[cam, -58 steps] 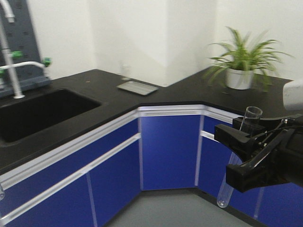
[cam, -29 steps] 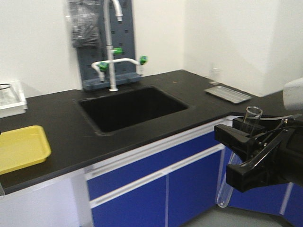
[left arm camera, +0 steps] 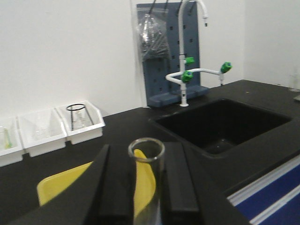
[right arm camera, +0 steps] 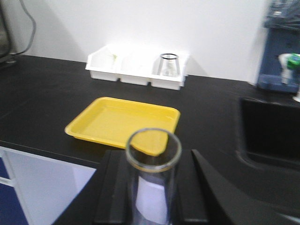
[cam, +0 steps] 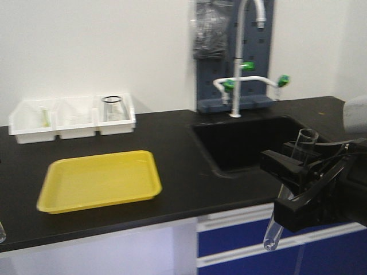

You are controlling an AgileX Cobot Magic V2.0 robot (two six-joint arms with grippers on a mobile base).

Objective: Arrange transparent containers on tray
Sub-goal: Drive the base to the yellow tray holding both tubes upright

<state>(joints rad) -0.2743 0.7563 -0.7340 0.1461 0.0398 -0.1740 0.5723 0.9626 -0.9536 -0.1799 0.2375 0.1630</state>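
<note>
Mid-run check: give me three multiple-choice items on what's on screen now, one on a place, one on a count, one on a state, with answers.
1. In the front view, where does the tray lie relative to the sink?
A. left of it
B. inside it
C. right of it

2. How many white bins stand behind the tray?
A. two
B. three
C. five

3. The right gripper is:
A. open with nothing in it
B. shut on a tube
C. shut on the tray

Answers:
1 A: the tray sits on the counter, left of the sink.
2 B: three bins stand side by side.
3 B: the tube is clamped in the gripper.
</note>
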